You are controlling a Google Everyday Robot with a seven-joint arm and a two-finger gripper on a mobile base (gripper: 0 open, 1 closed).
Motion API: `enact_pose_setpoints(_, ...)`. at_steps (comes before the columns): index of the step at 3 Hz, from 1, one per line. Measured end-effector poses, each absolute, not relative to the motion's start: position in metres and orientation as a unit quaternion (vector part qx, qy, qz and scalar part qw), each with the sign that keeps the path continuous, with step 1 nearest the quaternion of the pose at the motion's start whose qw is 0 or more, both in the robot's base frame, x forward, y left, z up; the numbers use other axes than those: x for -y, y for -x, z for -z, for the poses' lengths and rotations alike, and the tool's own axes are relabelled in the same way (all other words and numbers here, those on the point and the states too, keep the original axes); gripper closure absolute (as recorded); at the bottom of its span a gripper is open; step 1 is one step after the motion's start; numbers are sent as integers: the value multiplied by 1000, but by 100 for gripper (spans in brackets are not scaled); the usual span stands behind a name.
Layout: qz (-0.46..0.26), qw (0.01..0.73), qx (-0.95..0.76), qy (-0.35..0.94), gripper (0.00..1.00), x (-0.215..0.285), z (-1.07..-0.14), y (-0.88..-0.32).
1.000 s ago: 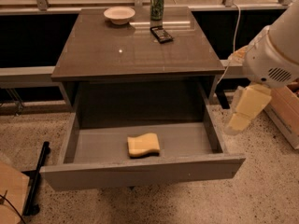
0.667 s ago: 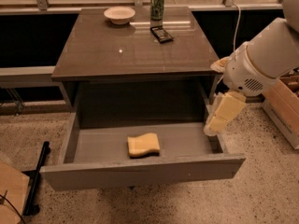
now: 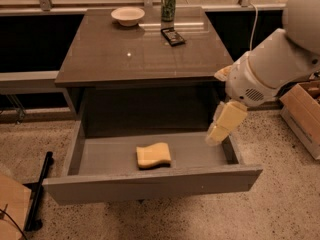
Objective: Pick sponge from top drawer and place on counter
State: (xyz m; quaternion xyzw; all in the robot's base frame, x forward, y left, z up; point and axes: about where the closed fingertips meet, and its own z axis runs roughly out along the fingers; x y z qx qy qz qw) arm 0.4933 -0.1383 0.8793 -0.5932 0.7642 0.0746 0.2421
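Since a second ago, your arm (image 3: pixel 272 66) has swung in from the right, and the gripper (image 3: pixel 216 136) now hangs over the right end of the open drawer (image 3: pixel 150 185) instead of outside its side wall. The sponge (image 3: pixel 153 155) has not shifted.

The big white forearm comes in from the upper right corner, its rounded wrist sitting just off the right front corner of the counter (image 3: pixel 145 51). From there the cream gripper slants down and to the left, its tip low over the drawer's right end, close to the right wall. You cannot tell from this side whether it is spread or closed. It holds nothing and is well apart from the sponge.

On the counter, all at the back, you have a pale bowl (image 3: pixel 128 15), a green can (image 3: pixel 168 5) standing upright beside it, and a small flat black item (image 3: pixel 173 36) lying just in front of the can. A cardboard box (image 3: pixel 300 111) stands on the speckled floor (image 3: pixel 280 209) to the right, behind the arm. A black bar (image 3: pixel 38 194) lies on the floor by the drawer's left front corner.

The drawer is pulled fully out below the counter's edge. The sponge lies flat on the drawer's bottom, roughly mid-width and near the front panel, with bare drawer floor between it and the gripper.
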Motion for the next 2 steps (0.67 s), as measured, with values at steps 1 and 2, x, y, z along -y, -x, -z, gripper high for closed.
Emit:
enact_pose_setpoints(1,-100,251,-754,598,0,116,-850,-515)
enact_pose_setpoints(2,-125,257,-749,598,0,99,-812,-538)
